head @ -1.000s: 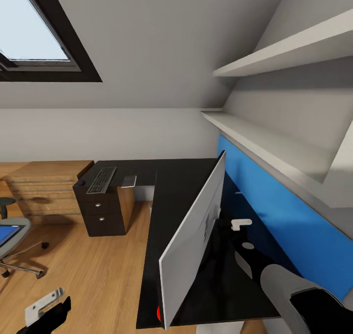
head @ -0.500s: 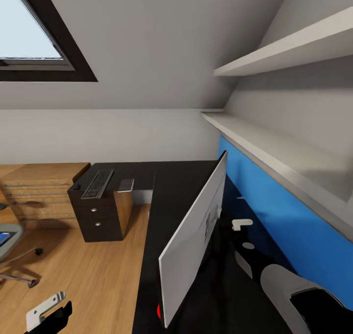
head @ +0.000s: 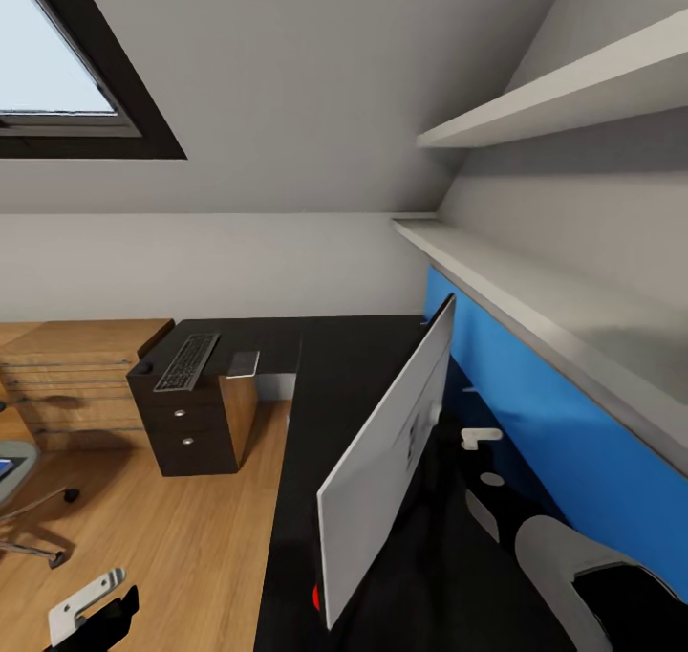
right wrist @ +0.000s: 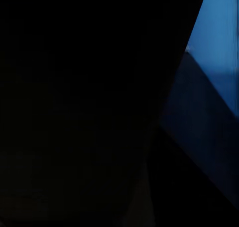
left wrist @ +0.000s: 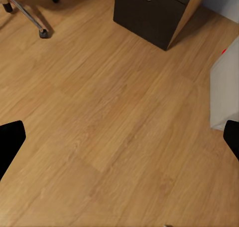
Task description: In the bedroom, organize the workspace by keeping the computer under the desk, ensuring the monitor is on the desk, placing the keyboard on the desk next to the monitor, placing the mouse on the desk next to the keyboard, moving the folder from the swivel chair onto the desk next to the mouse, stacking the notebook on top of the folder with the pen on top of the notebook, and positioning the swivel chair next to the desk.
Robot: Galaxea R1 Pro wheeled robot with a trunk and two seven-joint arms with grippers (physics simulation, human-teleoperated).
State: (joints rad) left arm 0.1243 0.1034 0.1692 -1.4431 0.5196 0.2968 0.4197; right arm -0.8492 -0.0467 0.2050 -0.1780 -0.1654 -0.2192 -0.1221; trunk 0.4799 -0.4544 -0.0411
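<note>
1. The swivel chair is cut off by the head view's left edge.
2. The monitor hides the right gripper's fingers.
3. The mouse is too small to make out clearly.

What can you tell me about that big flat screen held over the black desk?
The monitor is a wide, thin panel seen nearly edge-on, with its pale grey back in view. It is held upright by the right gripper over the glossy black desk, running at a clear angle to the blue back panel. A small red dot glows at its near bottom corner. Its stand is hard to make out.
</note>
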